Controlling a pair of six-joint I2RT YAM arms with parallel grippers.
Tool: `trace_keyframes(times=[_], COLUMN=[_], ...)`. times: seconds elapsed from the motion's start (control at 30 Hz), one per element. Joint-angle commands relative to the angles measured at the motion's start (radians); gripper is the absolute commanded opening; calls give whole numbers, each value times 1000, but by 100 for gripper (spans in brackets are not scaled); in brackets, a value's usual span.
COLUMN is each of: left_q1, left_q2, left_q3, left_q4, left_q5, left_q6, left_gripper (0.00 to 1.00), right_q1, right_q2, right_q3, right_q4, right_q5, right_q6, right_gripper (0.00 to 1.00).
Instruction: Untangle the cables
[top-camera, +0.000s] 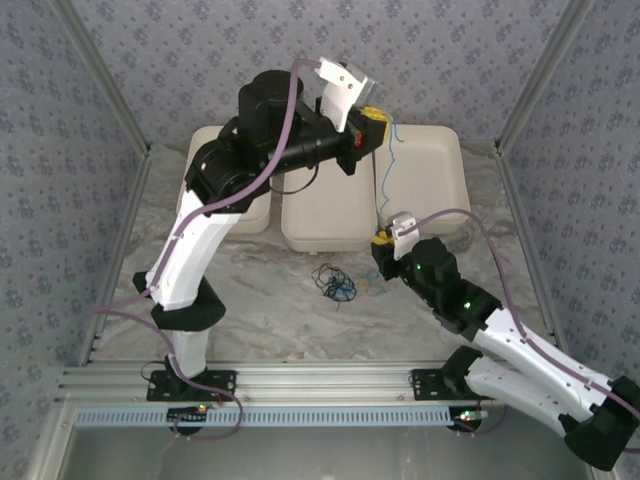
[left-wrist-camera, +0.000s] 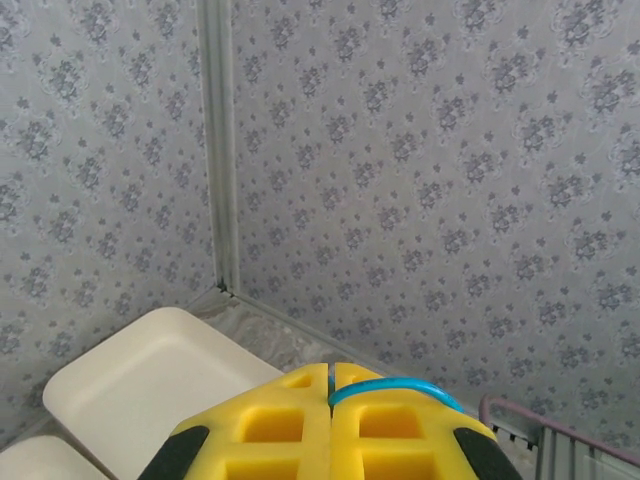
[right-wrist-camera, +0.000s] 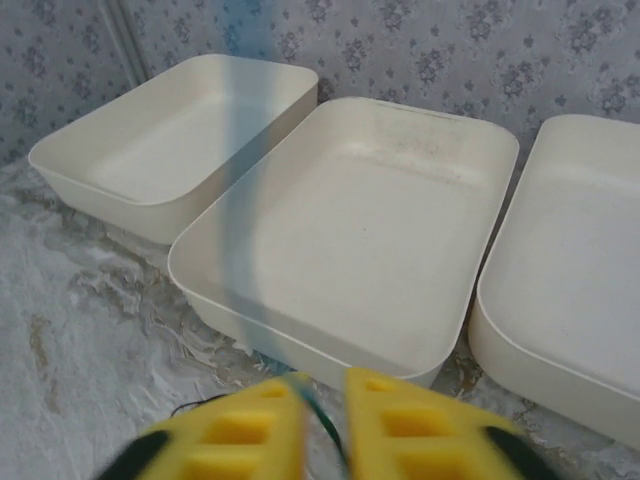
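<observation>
Three white trays (right-wrist-camera: 360, 230) in a row along the far side of the table (top-camera: 260, 310). One blue cable (left-wrist-camera: 392, 384), pinched up high in the clenched left gripper (left-wrist-camera: 330, 392) above the trays, lower down in the closed right gripper (right-wrist-camera: 325, 400). One small tangle (top-camera: 335, 283) of cables just before the middle tray, a bit of loose blue cable just right of it

Cable tangle (top-camera: 335, 283) before middle tray (top-camera: 325, 222); strand (top-camera: 384, 175) seemingly over right tray (top-camera: 435, 175).
</observation>
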Motion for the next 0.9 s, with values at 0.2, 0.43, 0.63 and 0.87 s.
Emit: trace_keyframes(times=[0.2,0.43,0.63,0.87], left_q1=[20,43,51,52], left_q2=[-85,-167,-172,-228], left_q3=[-84,-181,-63,-49], left_q4=[-76,-14,5,74], left_q5=[-229,-269,-163,-52], left_q6=[64,39,-20,-91], left_gripper=[0,0,0,0], right_q1=[-41,-118,-192,-195], right_q2=[-23,39,107,216], right_q3=[197,253,73,-27], right_q4=[-140,-262,-72,165], right_q5=[48,43,3,22], right_q6=[14,47,99,97], right_gripper=[0,0,0,10])
